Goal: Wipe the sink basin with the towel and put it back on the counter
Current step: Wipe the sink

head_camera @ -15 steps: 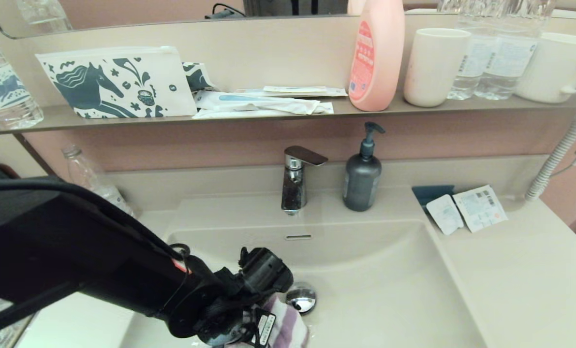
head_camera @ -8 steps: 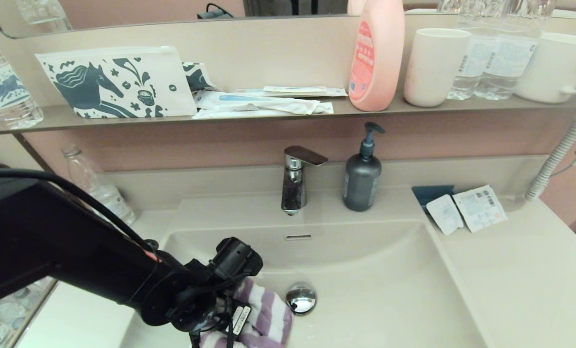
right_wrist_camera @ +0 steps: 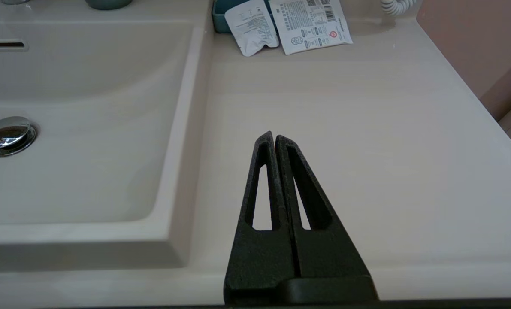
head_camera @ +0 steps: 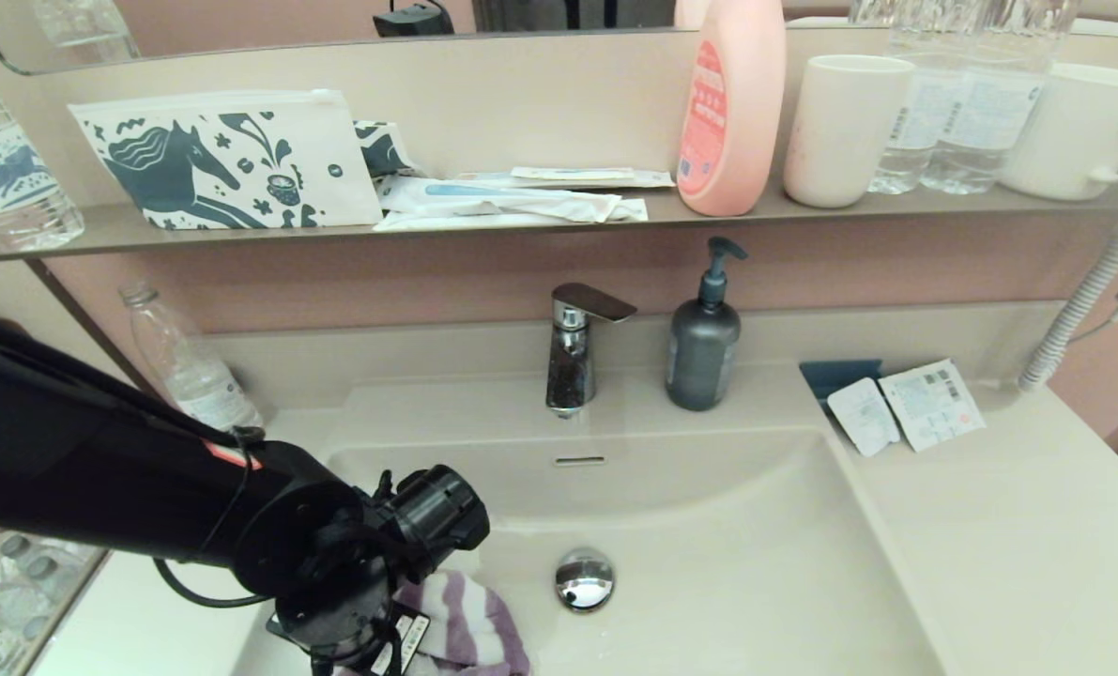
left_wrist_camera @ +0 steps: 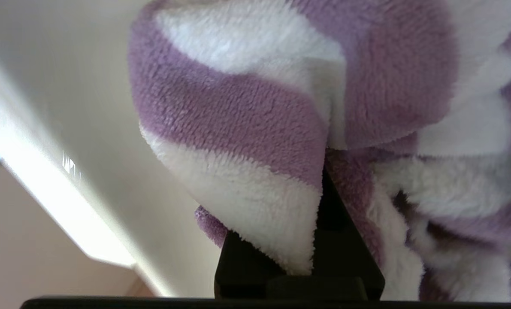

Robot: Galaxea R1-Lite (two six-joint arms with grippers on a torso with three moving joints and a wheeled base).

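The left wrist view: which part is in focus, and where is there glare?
Left wrist view: the towel, pinched in the left gripper, is sharp in the middle and soft at the far side; the sink basin behind is blurred, with a bright band of glare on its rim.

no legible text, sachet print too small

Left pincer [head_camera: 399, 648] apparently clamped; right pincer [right_wrist_camera: 274, 136] closed.
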